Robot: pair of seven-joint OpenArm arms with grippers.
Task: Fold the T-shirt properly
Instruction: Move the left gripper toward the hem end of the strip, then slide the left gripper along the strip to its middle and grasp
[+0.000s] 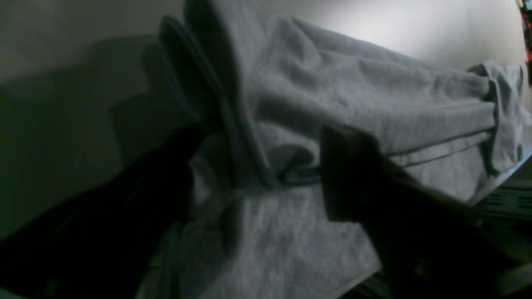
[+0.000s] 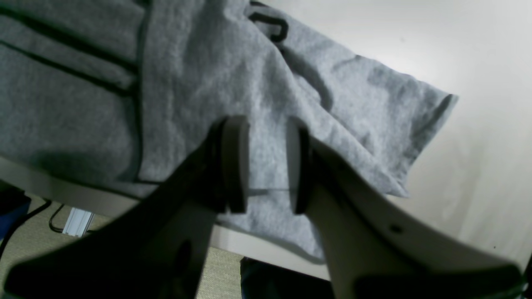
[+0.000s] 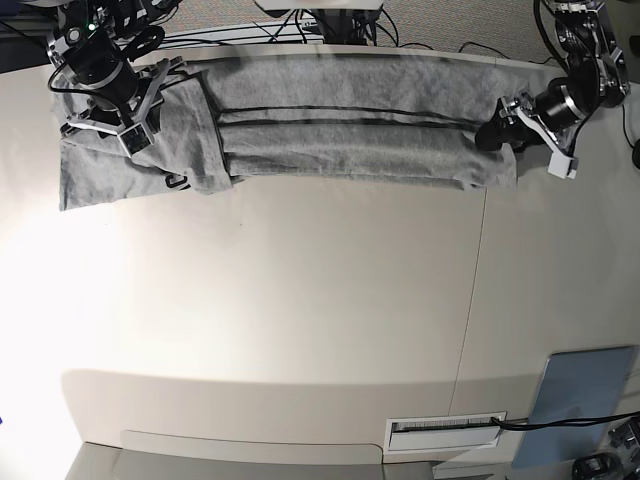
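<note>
The T-shirt lies folded into a long band along the surface's far edge; right fingers parted above cloth, left fingers spread around one end.

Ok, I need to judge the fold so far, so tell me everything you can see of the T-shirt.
The T-shirt is heather-grey, soft knit cotton by its look, folded into a long layered band along the table's far edge. Dark hem lines run its length. One end spreads wider and rumpled, with a bit of black lettering showing. The left gripper has fabric bunched between its fingers at one end; the right gripper stands open over the other end.
</note>
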